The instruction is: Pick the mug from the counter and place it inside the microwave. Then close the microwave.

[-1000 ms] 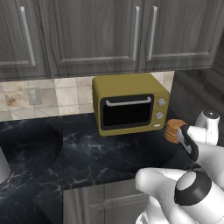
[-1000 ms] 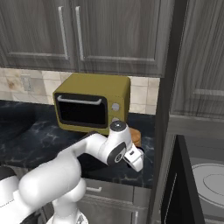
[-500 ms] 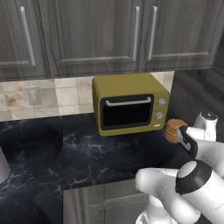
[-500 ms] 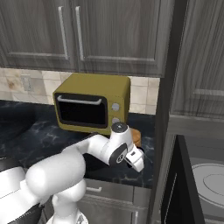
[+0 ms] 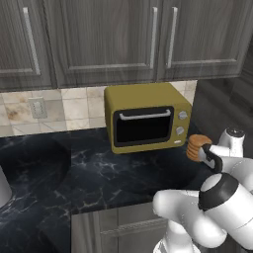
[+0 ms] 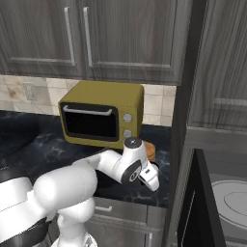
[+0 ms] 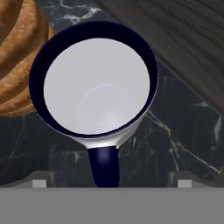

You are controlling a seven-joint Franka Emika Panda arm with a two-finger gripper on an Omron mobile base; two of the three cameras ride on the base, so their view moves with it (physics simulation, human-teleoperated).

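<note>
The gripper (image 7: 109, 183) stands wide open above the mug (image 7: 94, 83) and holds nothing. The mug stands upright on the counter (image 7: 175, 144), just beside the biscuits (image 7: 19, 57), handle between the fingertips.

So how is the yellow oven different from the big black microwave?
The yellow toaster oven sits on the counter, while the microwave is built into the cabinets beside it, lower down. The toaster oven's door is shut; the microwave's door is swung open, showing its white turntable. The toaster oven is mustard yellow and the microwave's door is black. Both have dark glass doors.
</note>
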